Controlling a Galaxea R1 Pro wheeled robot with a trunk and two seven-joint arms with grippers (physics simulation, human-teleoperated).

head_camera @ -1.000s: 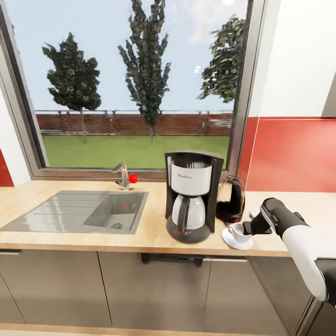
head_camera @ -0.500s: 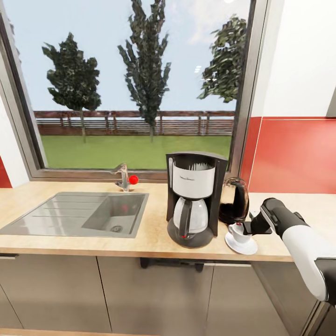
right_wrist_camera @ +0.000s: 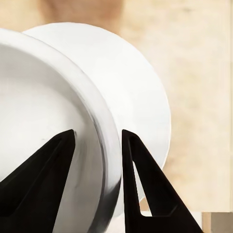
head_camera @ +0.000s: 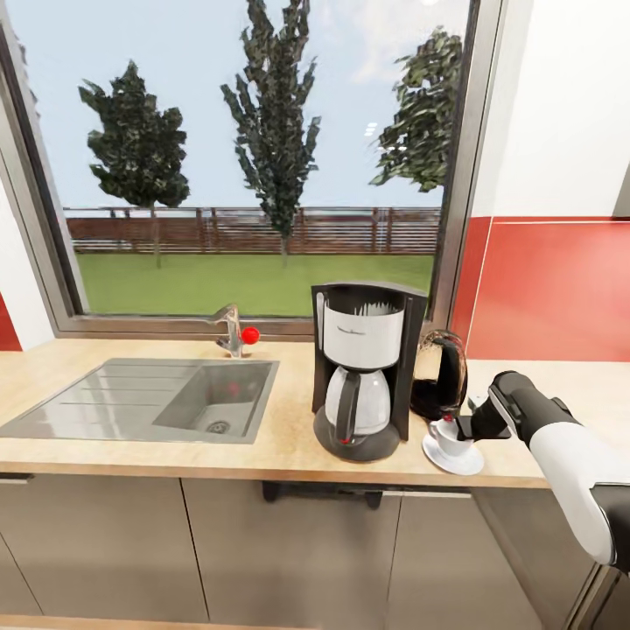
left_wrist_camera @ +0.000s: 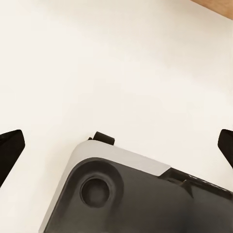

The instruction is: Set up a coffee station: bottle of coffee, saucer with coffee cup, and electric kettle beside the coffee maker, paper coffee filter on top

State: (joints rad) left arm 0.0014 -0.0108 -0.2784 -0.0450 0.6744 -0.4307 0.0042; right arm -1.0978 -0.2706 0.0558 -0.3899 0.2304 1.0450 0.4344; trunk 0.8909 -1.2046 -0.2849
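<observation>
Right jaws (head_camera: 462, 429): clamped across the rim of the cup (head_camera: 449, 435), one finger (right_wrist_camera: 43, 179) inside, the other (right_wrist_camera: 150, 189) outside.
Left jaws (left_wrist_camera: 116, 145): spread wide apart over a pale floor, above a grey part of the robot's base (left_wrist_camera: 126, 194).
Cup: upright on the saucer (head_camera: 453, 456).
Saucer: on the worktop (head_camera: 289, 433) near its front edge, just beside the coffee maker (head_camera: 363, 369).
Kettle (head_camera: 440, 374): behind the saucer, close to the coffee maker.
Sink (head_camera: 105, 402): a short gap to the left of the coffee maker.
</observation>
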